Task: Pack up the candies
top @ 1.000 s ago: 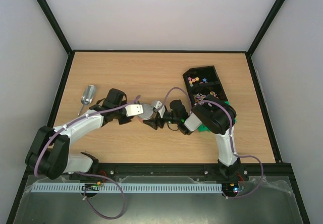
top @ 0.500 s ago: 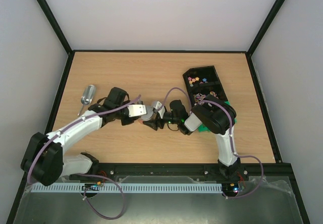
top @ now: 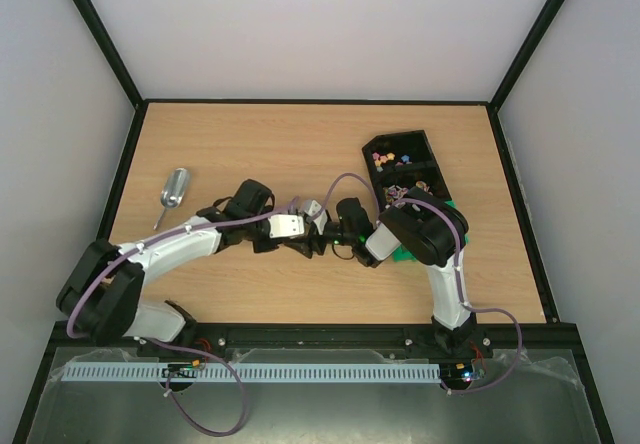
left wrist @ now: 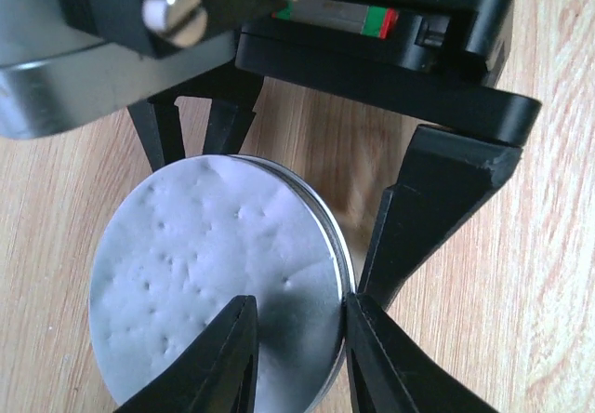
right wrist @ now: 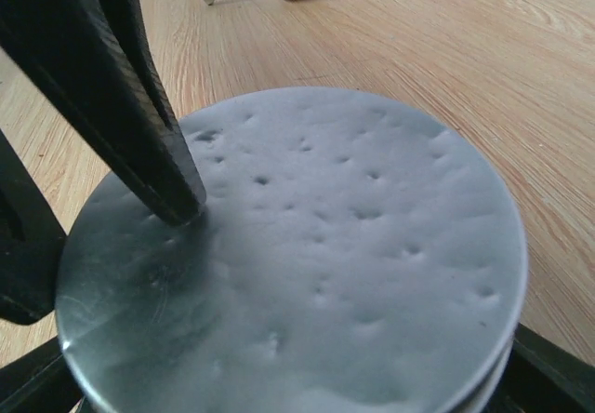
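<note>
Both arms reach in from the near edge and meet at mid-bench [top: 300, 134], over one round metal tin [left wrist: 204, 273] with a dimpled, pale matte lid.

Right gripper [right wrist: 288, 357]: jaws clenched across the tin's width, with a finger against the side wall on each side. The tin sits flat on the wood.

Left gripper [left wrist: 299, 303]: jaws parted astride the tin's rim, one finger [left wrist: 232, 357] on top of the lid and the other down the outside wall. The right wrist view shows that upper fingertip pressed on the lid near its edge.

Writing: the lid face is plain. There is a red and green strip [left wrist: 335, 18] on the right gripper's body; any print on it is too small to tell.

Metal scoop [top: 175, 189]: lies by the left edge, well apart from the tin, handle toward the near side.

Black divided tray [top: 366, 152]: sits toward the far right corner, just beyond the right arm's elbow. The candies [top: 385, 156] are in its farthest compartment, small mixed pink, yellow and blue pieces. The next compartment nearer holds darker bits I cannot tell apart.
</note>
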